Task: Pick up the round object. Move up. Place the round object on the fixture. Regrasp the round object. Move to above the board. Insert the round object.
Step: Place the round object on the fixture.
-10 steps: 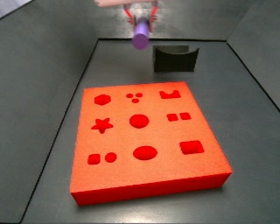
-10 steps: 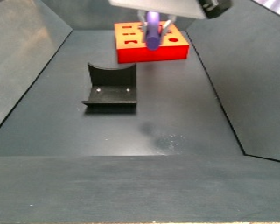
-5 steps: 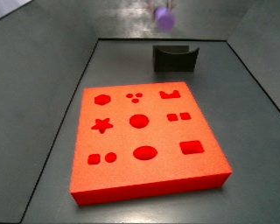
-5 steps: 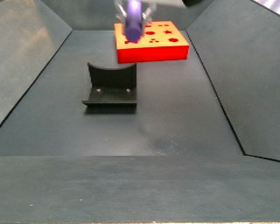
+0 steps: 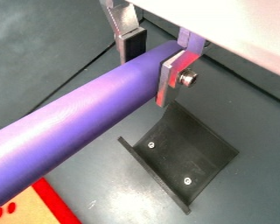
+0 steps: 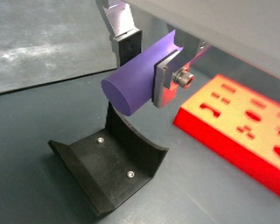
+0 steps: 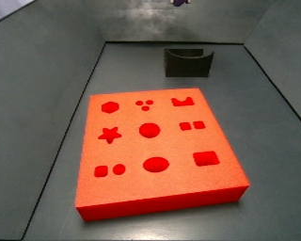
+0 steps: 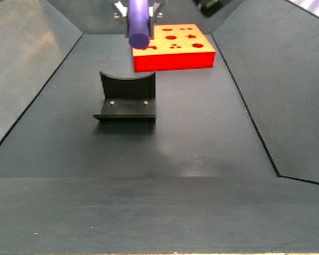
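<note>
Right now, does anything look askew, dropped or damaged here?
Nothing stands out. The claw is up in the air, shut on the purple peg, which sits squarely between the fingers. The fixture stands upright on the floor, and the board lies flat, its holes empty.

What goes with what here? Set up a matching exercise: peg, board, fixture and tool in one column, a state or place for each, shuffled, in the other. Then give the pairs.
Column 1:
1. peg
2. board
3. fixture
4. tool

Column 2:
A. standing on the floor with nothing in its notch
B. lying flat with its shaped holes facing up
C. raised above the floor, shut on a purple piece
D. clamped between two silver fingers

Pairs: 1-D, 2-B, 3-A, 4-C
</note>
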### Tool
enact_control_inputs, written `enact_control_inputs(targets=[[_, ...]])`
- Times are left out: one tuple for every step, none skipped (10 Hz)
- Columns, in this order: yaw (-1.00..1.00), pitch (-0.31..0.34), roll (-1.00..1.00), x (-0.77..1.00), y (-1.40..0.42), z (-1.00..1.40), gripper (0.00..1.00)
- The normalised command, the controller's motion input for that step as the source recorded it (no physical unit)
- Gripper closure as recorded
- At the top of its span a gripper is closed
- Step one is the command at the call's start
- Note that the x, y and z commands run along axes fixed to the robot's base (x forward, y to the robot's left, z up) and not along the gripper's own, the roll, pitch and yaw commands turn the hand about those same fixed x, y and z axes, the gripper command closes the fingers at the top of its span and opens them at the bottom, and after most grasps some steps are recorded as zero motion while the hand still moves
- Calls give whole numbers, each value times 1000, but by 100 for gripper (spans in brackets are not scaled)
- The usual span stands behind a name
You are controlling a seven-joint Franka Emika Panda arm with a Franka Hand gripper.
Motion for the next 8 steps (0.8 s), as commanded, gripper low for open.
enact_control_inputs(targets=[[-147,206,-661,450,68,2,100],[-152,159,-475,392,62,-3,100],[-144,119,-282,303,54,-2,100],[-136,102,-227,256,45,0,100],[-175,-30,-1000,129,65,-1000,100],[-172,-36,-1000,114,66,-1000,100],[-162,-36,-1000,119,75,-1000,100],[-159,-23,-1000,128,75,-1000,100]])
